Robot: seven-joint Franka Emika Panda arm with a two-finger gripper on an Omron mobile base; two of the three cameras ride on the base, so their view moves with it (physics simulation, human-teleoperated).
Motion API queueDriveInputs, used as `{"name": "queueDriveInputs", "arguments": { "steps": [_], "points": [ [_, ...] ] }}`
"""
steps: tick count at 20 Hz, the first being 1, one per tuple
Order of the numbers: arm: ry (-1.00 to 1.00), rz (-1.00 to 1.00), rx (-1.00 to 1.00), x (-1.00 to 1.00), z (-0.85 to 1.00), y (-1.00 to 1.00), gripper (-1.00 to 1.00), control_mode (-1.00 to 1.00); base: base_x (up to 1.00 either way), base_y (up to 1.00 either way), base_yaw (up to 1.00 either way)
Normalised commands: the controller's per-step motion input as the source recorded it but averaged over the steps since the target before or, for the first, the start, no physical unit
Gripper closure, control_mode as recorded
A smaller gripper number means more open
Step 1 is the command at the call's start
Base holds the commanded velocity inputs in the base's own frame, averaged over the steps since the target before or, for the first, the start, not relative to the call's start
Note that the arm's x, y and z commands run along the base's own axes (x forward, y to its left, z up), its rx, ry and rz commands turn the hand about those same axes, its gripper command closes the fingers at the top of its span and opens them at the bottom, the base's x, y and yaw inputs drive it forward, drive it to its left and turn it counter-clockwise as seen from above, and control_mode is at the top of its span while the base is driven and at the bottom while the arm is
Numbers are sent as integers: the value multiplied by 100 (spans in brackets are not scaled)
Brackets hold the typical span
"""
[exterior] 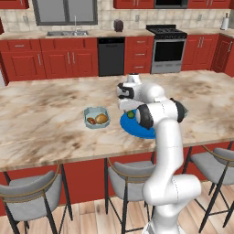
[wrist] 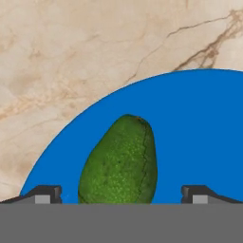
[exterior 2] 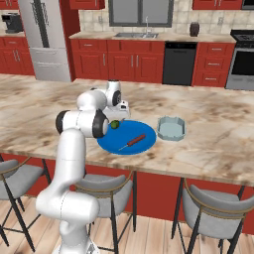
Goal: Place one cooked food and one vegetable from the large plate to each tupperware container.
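Green avocado (wrist: 121,161), plate (wrist: 199,123) at 9 o'clock: firm, pebbly, rolls. Tool (wrist: 121,195) spread wide, empty; you grip its belly.

In the left base view the arm (exterior: 167,137) covers much of the blue plate (exterior: 132,129) but leaves most of the green avocado (exterior: 130,114) in view. In the hand view the avocado's (wrist: 119,161) lower end and most of the plate (wrist: 199,123) are cut off. The food in the tub (exterior: 96,118) is too small to name, as is the thin red stick (exterior 2: 132,142) on the plate.
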Motion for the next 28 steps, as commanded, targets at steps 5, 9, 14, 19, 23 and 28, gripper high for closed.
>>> {"name": "queueDriveInputs", "arguments": {
  "steps": [5, 9, 14, 19, 23, 28],
  "points": [
    [5, 0, 0, 0, -21, 0, -100, -100, 0, 0, 0],
    [8, 0, 0, 0, -19, 0, -100, -100, 0, 0, 0],
    [2, 0, 0, 0, -6, 0, -100, -100, 0, 0, 0],
    [0, 0, 0, 0, 0, 0, 100, -100, 0, 0, 0],
    [-12, -7, 0, -10, 2, -51, 100, -100, 0, 0, 0],
    [-28, -9, 0, -1, 39, -94, 100, -100, 0, 0, 0]
  ]
}}
